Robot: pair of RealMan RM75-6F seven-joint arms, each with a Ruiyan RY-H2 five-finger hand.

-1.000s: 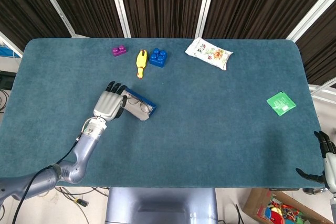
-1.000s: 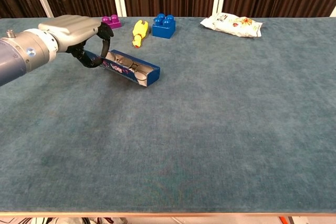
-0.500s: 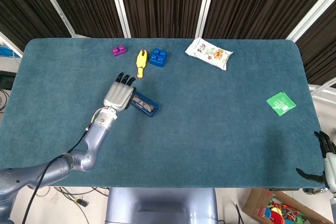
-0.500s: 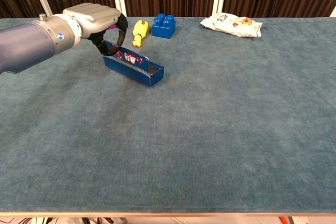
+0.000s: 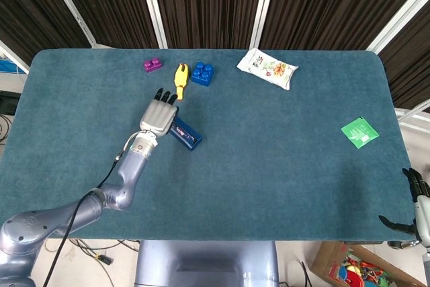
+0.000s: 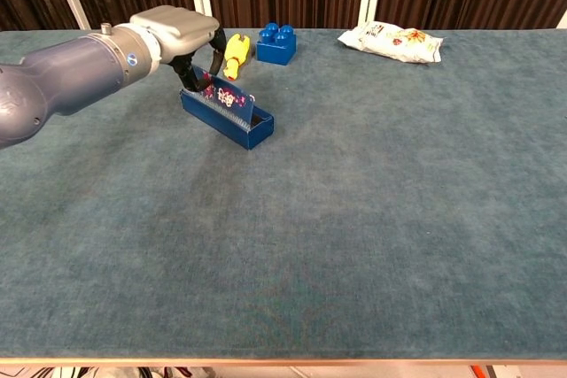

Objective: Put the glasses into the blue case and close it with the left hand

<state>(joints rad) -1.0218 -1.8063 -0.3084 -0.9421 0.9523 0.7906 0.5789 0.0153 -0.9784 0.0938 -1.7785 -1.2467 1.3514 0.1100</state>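
While the right hand [image 5: 416,201] waits just off the table's near right corner, its dark fingers spread and holding nothing, the play is all on the left side. The left hand [image 5: 158,115] comes in over the blue case [image 5: 184,132], which sits on the teal table [image 5: 282,166] left of centre, in the far half. From the chest view the left hand [image 6: 182,28] is palm down, its dark fingers curled over the case's back edge and hooked on the raised lid, which stands nearly upright with its printed outer face facing the camera. The blue case [image 6: 227,113] lies at a slant, and its inside cannot be made out, so whether the glasses are in there, I can't tell. Out near the right edge lies a green packet [image 5: 359,132]. Beyond the case, along the far edge, there's a yellow toy [image 6: 234,53] just past the fingers, a purple brick [image 5: 152,65] to its left, a blue brick [image 6: 277,42] to its right, and further right a white snack bag [image 6: 391,41].
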